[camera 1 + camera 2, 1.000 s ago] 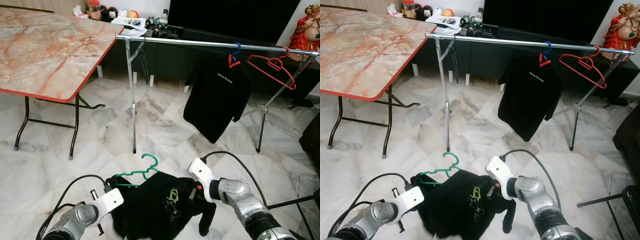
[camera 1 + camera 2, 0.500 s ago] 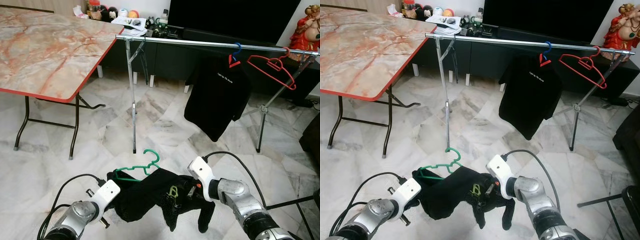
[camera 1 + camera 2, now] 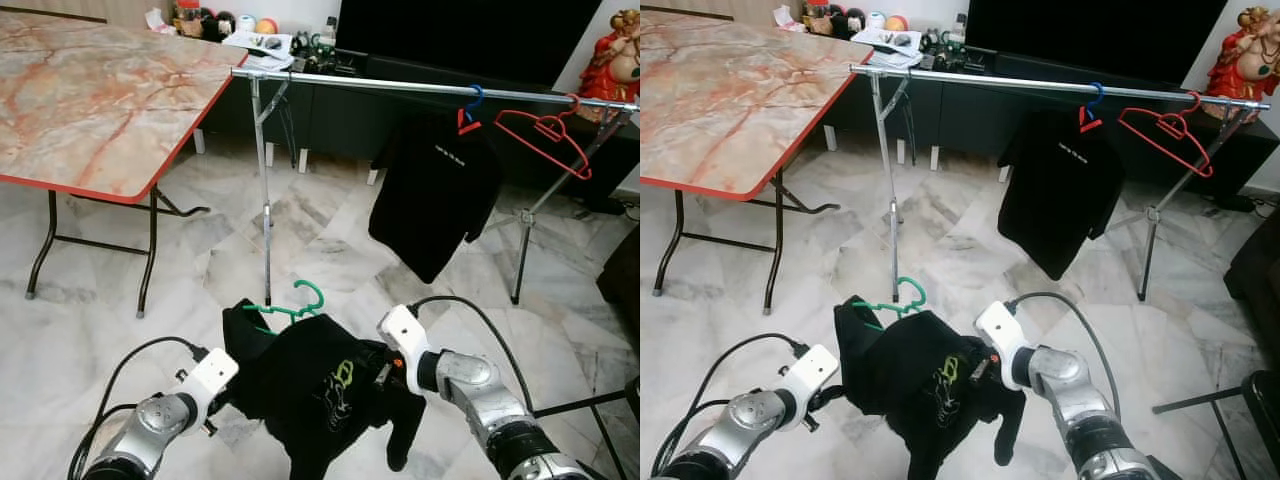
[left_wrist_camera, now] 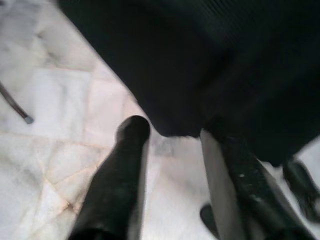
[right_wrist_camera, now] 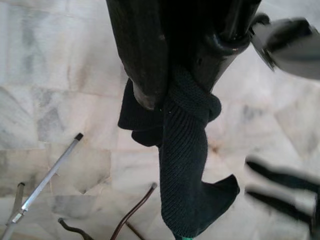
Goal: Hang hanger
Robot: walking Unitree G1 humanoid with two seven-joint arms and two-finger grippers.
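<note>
Right tool [image 5: 175, 75] clamped on black shirt [image 3: 310, 385], green hanger [image 3: 290, 308], left tool [image 4: 175, 145] parted, print unreadable

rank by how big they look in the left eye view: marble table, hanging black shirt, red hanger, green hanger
1. marble table, largest by far.
2. hanging black shirt.
3. red hanger and green hanger: look alike; the green one is nearer and partly inside the held shirt, so unsure.

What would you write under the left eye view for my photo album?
Robot's right hand holds up a black shirt on a green hanger before the clothes rail.
</note>
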